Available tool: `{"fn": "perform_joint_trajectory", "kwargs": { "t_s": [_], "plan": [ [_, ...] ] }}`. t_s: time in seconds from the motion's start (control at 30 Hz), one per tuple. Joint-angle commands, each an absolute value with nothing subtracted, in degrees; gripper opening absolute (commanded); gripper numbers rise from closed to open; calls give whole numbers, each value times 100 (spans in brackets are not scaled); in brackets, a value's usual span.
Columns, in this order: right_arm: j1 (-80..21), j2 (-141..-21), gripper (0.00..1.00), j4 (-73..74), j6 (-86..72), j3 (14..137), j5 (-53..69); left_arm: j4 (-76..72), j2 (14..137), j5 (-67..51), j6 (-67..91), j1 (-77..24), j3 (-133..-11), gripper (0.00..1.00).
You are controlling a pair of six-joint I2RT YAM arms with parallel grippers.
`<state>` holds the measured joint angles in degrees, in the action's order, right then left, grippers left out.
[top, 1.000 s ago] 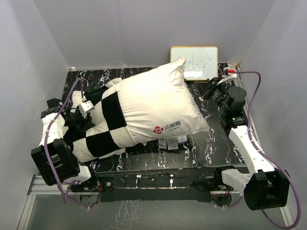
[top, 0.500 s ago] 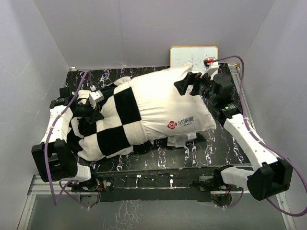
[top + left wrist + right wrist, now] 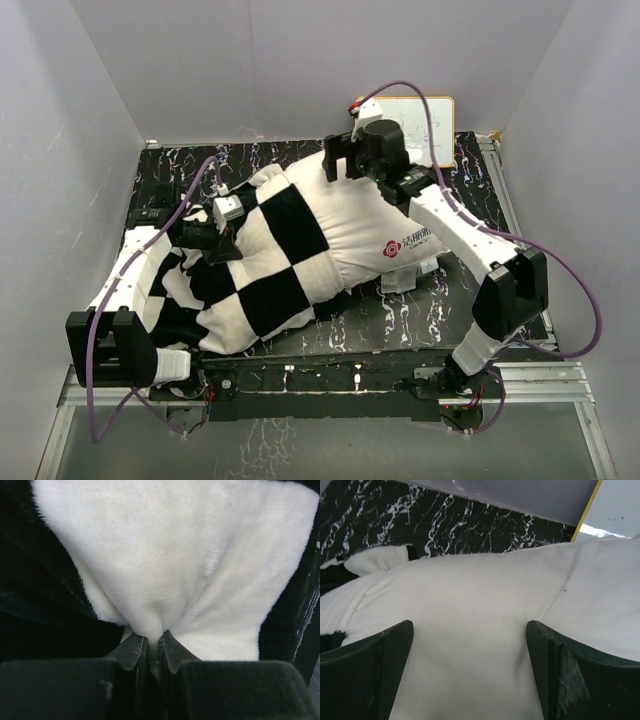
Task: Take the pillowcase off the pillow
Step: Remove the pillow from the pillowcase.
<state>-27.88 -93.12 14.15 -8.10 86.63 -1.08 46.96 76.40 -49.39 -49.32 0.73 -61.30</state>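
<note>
The pillow (image 3: 365,215) lies slantwise on the table, its red logo showing at the right end. The black and cream checkered pillowcase (image 3: 262,300) covers its left half and bunches at the left. My left gripper (image 3: 228,247) is shut on a fold of the pillowcase's cream plush (image 3: 165,570), pinched tight between the fingertips (image 3: 152,641). My right gripper (image 3: 332,160) hovers open at the pillow's far edge. In the right wrist view its fingers straddle bare white pillow (image 3: 470,645), with nothing held between them (image 3: 470,627).
A whiteboard (image 3: 430,115) leans on the back wall behind the right arm. Black marbled tabletop (image 3: 400,310) shows in front of and behind the pillow. Grey walls close in on the left, back and right. White tags (image 3: 400,282) hang at the pillow's near edge.
The right arm swung from the table's right side over to the pillow's far edge and opened. The left gripper shut on the pillowcase and moved right; pillow and case shifted right.
</note>
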Motion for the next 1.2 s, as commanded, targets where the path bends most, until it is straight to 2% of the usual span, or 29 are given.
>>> {"fn": "perform_joint_trajectory", "kwargs": {
  "t_s": [0.0,0.27,0.3,0.37,0.43,0.47,0.5,0.6,0.63,0.7,0.87,1.17],
  "plan": [
    [-3015,-9626,98,2002,-478,8716,-588,4641,7536,-5111,-4624,-372,-5817,0],
    [-2667,-9658,98,1802,-480,7019,-493,4668,7730,-4680,-4921,-397,-5918,0],
    [-2562,-9755,93,1810,-601,6908,-335,4802,7753,-4594,-4972,-396,-6059,11],
    [-2401,-9897,79,1764,-845,6724,0,5099,7809,-4287,-5089,-331,-6427,50],
    [-2325,-9912,60,1541,-1113,6495,226,5217,7813,-4182,-5210,45,-6728,92],
    [-2321,-9879,51,1376,-1218,6390,302,5250,7813,-4245,-5312,335,-6867,96],
    [-2320,-9833,44,1224,-1276,6296,377,5302,7923,-4320,-5443,681,-7048,97],
    [-2320,-9715,12,1028,-1335,6202,346,5969,8531,-4473,-6134,1551,-7759,97],
    [-2318,-9668,9,991,-1334,6190,297,6318,8747,-4460,-6632,1747,-7953,97],
    [-2317,-9545,8,925,-1288,6143,222,6654,9093,-4257,-7106,2079,-8112,97],
    [-2320,-9248,8,777,-1239,5925,-21,6227,9527,-3933,-7510,2669,-7709,97],
    [-2320,-8915,8,384,-1418,5406,3,4707,9653,-3950,-7227,2786,-6192,97]
  ]
}}
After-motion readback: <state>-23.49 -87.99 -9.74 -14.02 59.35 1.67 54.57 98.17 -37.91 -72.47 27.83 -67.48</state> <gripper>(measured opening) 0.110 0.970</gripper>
